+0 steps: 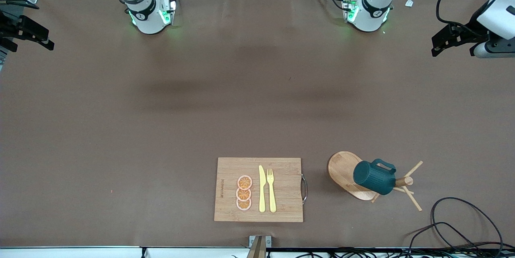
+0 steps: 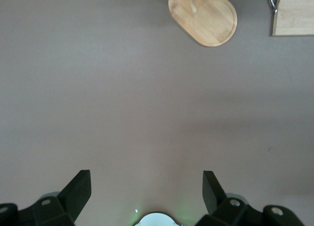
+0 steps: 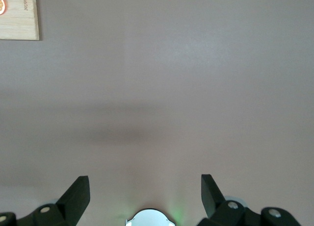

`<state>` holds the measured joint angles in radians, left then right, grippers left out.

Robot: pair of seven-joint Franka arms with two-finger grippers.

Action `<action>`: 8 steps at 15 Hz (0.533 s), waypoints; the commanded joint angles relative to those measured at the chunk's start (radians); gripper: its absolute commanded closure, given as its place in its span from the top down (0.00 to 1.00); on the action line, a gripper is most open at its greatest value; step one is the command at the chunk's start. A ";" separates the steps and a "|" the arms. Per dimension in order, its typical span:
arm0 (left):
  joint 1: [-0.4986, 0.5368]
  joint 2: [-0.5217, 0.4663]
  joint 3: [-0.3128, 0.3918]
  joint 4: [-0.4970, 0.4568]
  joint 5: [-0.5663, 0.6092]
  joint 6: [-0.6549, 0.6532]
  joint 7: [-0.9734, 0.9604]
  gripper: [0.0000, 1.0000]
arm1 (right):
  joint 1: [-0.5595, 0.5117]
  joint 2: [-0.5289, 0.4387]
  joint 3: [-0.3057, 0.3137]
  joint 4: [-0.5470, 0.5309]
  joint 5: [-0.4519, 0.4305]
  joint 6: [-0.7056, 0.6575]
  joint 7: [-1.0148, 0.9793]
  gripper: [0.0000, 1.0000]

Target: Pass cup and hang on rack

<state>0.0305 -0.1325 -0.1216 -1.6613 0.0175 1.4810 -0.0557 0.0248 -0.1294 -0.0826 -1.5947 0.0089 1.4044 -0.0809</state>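
Note:
The dark teal ribbed cup (image 1: pixel 374 177) hangs on the wooden rack (image 1: pixel 341 169), up off the table over the oval base, handle upward, beside the post top (image 1: pixel 405 181). The rack stands near the front camera toward the left arm's end. In the left wrist view only the rack's base (image 2: pixel 206 17) shows; the cup is out of view there. My left gripper (image 2: pixel 146 179) is open and empty, high over bare table near its base. My right gripper (image 3: pixel 144 183) is open and empty, high over bare table near its own base. Both grippers show in the front view.
A bamboo cutting board (image 1: pixel 229 205) with orange slices (image 1: pixel 244 192), a yellow knife (image 1: pixel 262 189) and fork (image 1: pixel 271 189) lies beside the rack, toward the right arm's end. Its corners show in both wrist views (image 2: pixel 294 12) (image 3: pixel 17 20). Black cables (image 1: pixel 454 226) lie near the rack.

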 commanded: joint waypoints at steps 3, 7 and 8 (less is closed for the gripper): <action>-0.003 -0.019 -0.003 0.006 -0.033 -0.030 0.022 1.00 | 0.000 -0.029 0.001 -0.030 -0.014 0.007 -0.007 1.00; 0.002 -0.016 -0.032 0.006 -0.057 -0.028 0.014 1.00 | -0.008 -0.029 0.007 -0.030 -0.014 0.007 -0.007 1.00; 0.002 -0.010 -0.032 0.014 -0.053 -0.027 0.014 1.00 | -0.015 -0.029 0.018 -0.030 -0.014 0.005 -0.007 1.00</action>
<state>0.0268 -0.1373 -0.1479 -1.6586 -0.0269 1.4667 -0.0531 0.0236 -0.1294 -0.0829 -1.5948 0.0089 1.4044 -0.0809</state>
